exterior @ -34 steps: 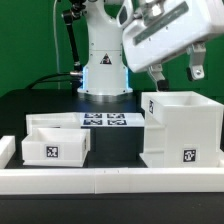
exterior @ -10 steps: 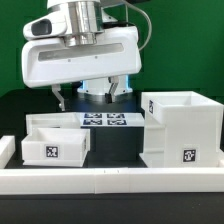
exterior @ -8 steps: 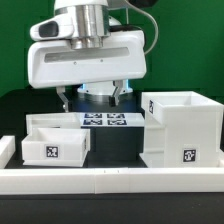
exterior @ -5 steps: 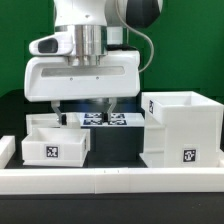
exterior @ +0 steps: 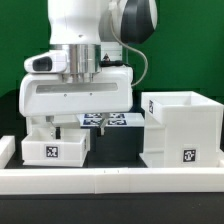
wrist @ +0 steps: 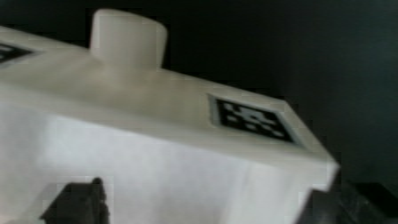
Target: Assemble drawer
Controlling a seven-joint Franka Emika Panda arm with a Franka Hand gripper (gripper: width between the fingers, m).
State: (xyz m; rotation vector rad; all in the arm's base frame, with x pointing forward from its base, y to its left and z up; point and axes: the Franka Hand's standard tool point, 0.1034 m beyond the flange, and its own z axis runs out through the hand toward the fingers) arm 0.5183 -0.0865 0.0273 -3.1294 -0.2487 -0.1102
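Note:
A small white drawer tray with a square tag on its front sits at the exterior view's left. The large white cube housing stands at the right, tag low on its front. My gripper is low over the tray, and its wide white hand is above the tray. In the wrist view the tray fills the frame, with its knob and a tag. My gripper is open, with one dark finger over the tray and the other outside its right wall. A second white tray shows behind the first.
The marker board lies flat between tray and housing, partly hidden by my hand. A low white rail runs along the table's front edge. The arm's white base stands behind my hand, mostly hidden.
My hand has swung from the upper right to the left and come straight down over the tray. The tray and housing have not moved.

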